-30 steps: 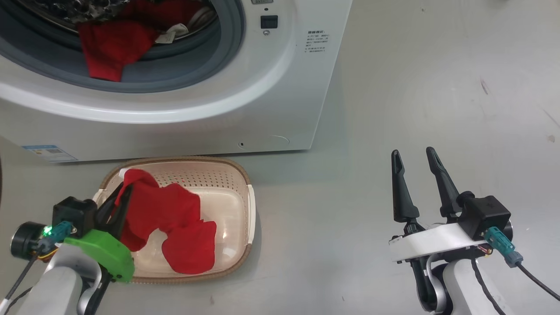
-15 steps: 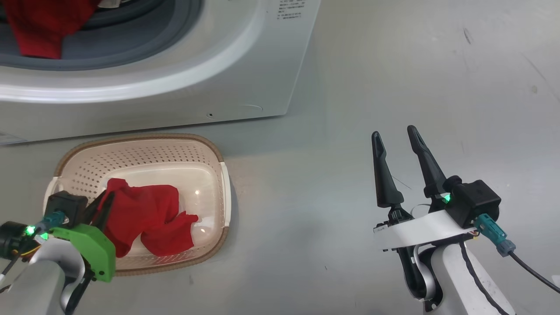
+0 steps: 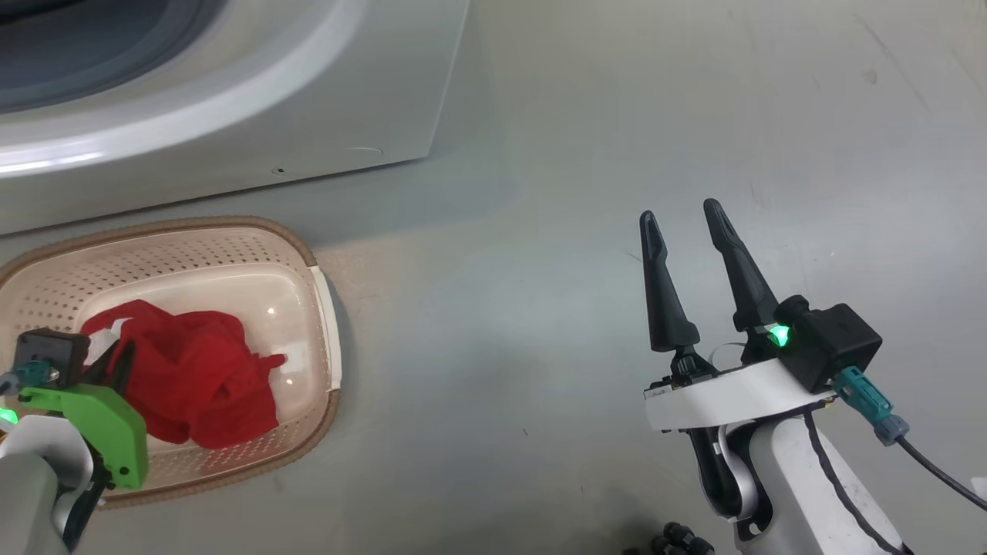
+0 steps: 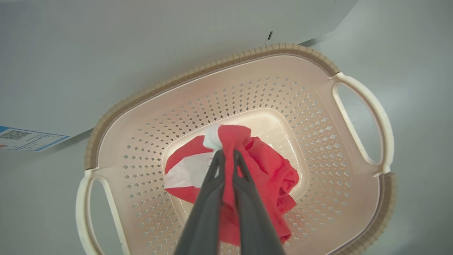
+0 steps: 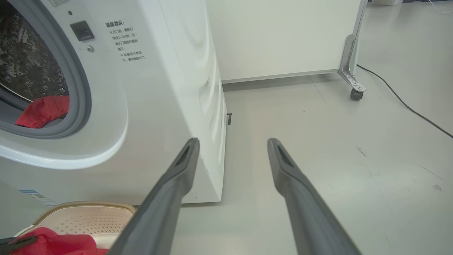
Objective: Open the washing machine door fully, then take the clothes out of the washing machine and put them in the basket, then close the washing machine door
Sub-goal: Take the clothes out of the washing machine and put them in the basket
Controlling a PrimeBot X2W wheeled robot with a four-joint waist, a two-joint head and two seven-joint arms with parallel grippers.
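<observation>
Your left hand pinches the red clothes inside the basket before the washing machine; your right hand hangs spread wide above the floor.

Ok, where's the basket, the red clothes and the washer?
basket (image 4: 212, 67): left wrist view, on its brown rim.
clothes (image 4: 272, 166): left wrist view, on a red fold.
washer (image 5: 170, 71): right wrist view, on its white front.
</observation>
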